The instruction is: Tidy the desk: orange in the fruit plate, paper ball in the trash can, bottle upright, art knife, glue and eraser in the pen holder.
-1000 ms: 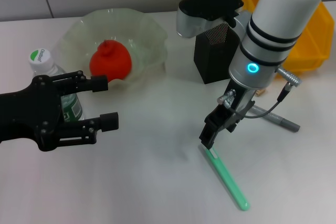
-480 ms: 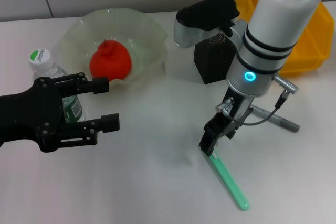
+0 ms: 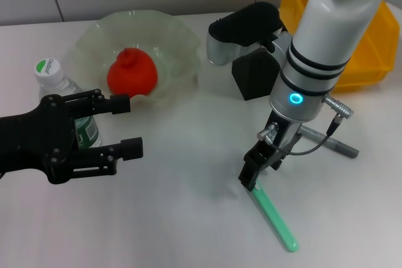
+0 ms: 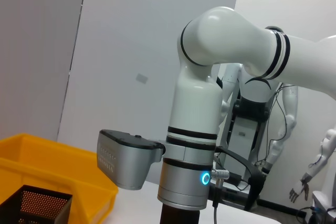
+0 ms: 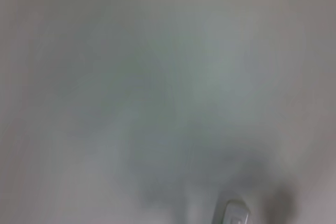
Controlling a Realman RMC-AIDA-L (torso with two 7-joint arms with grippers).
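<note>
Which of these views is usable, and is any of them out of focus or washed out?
Head view: sharp, evenly lit, soft shadows under the right hand by the green stick; the orange reads clearly. Left wrist view: sharp, showing the yellow bin, little tabletop. Right wrist view: almost wholly blurred grey, nothing identifiable.

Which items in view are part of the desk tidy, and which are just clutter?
Job items:
orange, in the fruit plate
bottle, upright
pen holder
trash can
green art knife at the right gripper

Just lying about:
grey marker
</note>
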